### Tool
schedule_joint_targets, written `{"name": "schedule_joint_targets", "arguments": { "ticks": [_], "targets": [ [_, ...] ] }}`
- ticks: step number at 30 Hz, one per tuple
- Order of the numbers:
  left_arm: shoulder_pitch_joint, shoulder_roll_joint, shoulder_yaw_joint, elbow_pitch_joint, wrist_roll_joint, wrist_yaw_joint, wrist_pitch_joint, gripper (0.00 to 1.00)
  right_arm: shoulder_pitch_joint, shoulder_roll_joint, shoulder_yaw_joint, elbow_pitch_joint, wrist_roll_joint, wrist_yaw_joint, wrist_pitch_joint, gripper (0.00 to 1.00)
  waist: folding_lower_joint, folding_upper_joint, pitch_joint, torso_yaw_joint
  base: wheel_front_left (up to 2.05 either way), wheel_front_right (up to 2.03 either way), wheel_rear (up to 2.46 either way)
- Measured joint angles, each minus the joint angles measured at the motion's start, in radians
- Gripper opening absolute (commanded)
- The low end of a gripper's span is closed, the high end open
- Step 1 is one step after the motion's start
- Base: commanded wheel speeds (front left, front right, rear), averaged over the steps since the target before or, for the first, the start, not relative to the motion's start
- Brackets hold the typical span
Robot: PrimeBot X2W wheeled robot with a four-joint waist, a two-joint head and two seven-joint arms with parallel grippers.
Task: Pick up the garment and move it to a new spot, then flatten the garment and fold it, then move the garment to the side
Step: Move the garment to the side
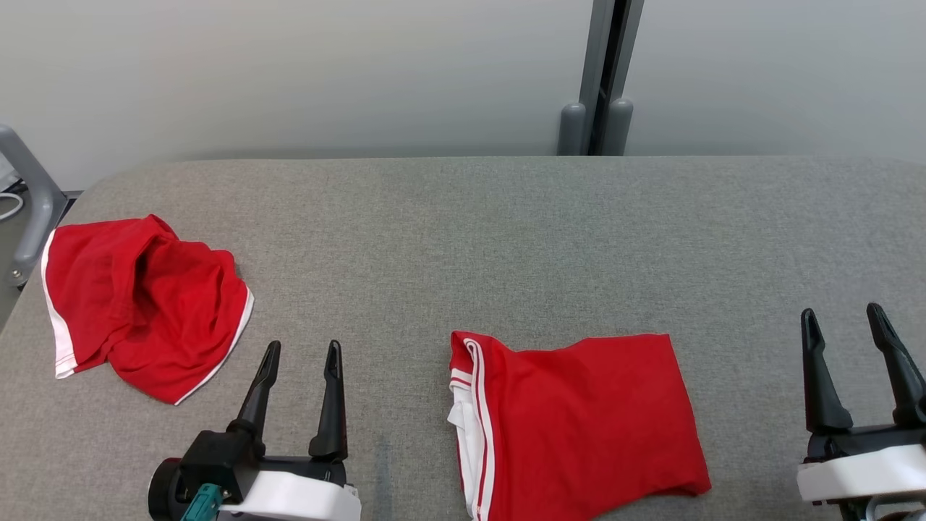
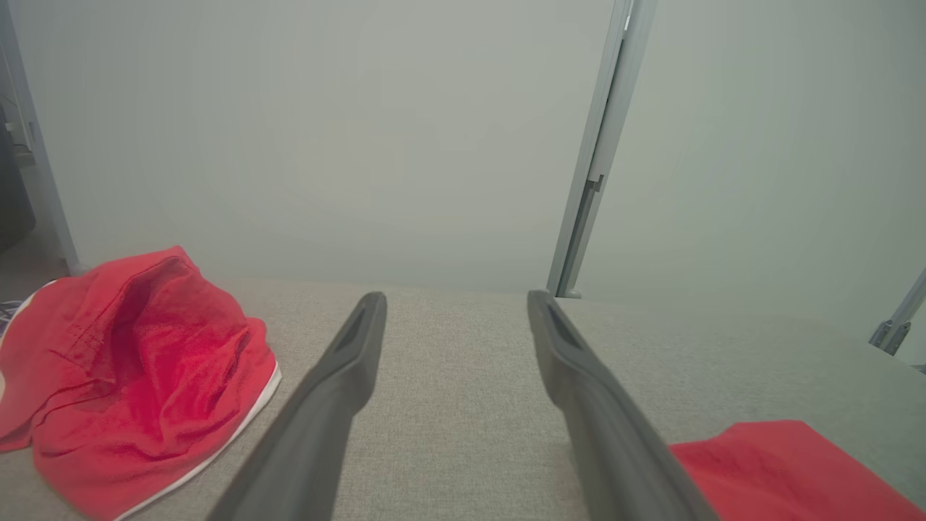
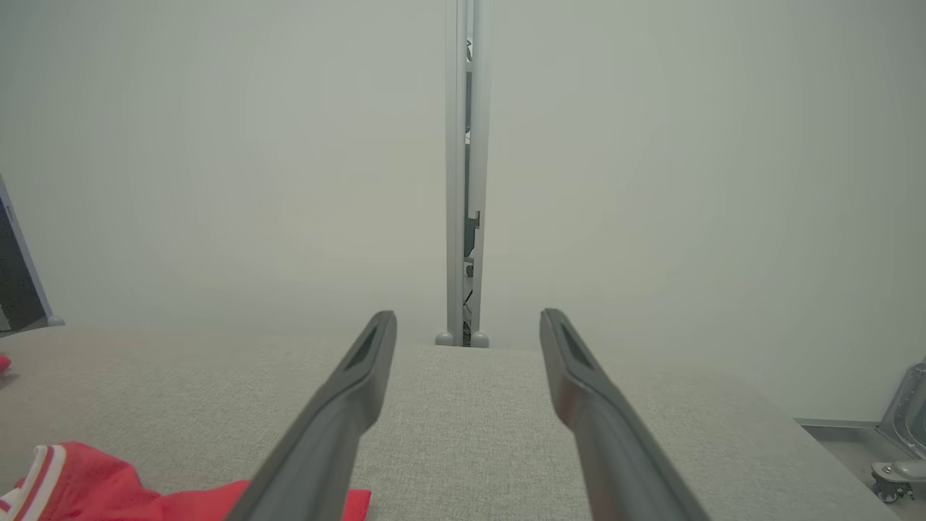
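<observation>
Two red garments with white trim lie on the grey table (image 1: 463, 217). One garment (image 1: 579, 423) lies fairly flat at the near middle, white-striped edge to its left; it also shows in the left wrist view (image 2: 781, 470) and the right wrist view (image 3: 87, 485). A crumpled red garment (image 1: 137, 304) sits at the far left (image 2: 137, 383). My left gripper (image 1: 300, 354) (image 2: 456, 304) stands open between the two, touching neither. My right gripper (image 1: 843, 318) (image 3: 466, 322) stands open to the right of the flat garment, with nothing between its fingers.
A grey upright post (image 1: 604, 79) rises behind the table's far edge against a pale wall. A grey metal frame leg (image 1: 29, 195) stands past the table's left edge. Bare table surface stretches across the middle and right.
</observation>
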Motion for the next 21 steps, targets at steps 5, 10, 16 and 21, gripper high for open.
{"name": "schedule_joint_targets", "arguments": {
  "ticks": [5, 10, 16, 21],
  "targets": [
    [-0.003, 0.0, -0.01, 0.004, 0.002, -0.002, 0.0, 1.0, 0.005, -0.002, 0.034, 0.069, 0.045, 0.0, 0.0, 1.0, 0.0, 0.0, 0.008, 0.007, 0.0, 0.0, 0.0],
    [-0.014, 0.0, -0.022, 0.012, 0.018, -0.006, 0.0, 1.0, 0.006, -0.041, 0.155, 0.179, 0.175, 0.0, 0.0, 1.0, 0.0, 0.0, 0.027, 0.021, 0.0, 0.0, 0.0],
    [-0.043, 0.0, -0.018, 0.013, 0.026, -0.013, 0.0, 1.0, -0.071, -0.106, 0.284, 0.342, 0.359, 0.0, 0.031, 1.0, 0.0, 0.0, 0.072, 0.054, 0.0, 0.0, 0.0],
    [-0.046, 0.0, -0.023, 0.018, 0.028, -0.015, 0.0, 1.0, -0.113, -0.138, 0.346, 0.386, 0.479, 0.0, 0.072, 1.0, 0.0, 0.0, 0.092, 0.076, 0.0, 0.0, 0.0]
  ]
}}
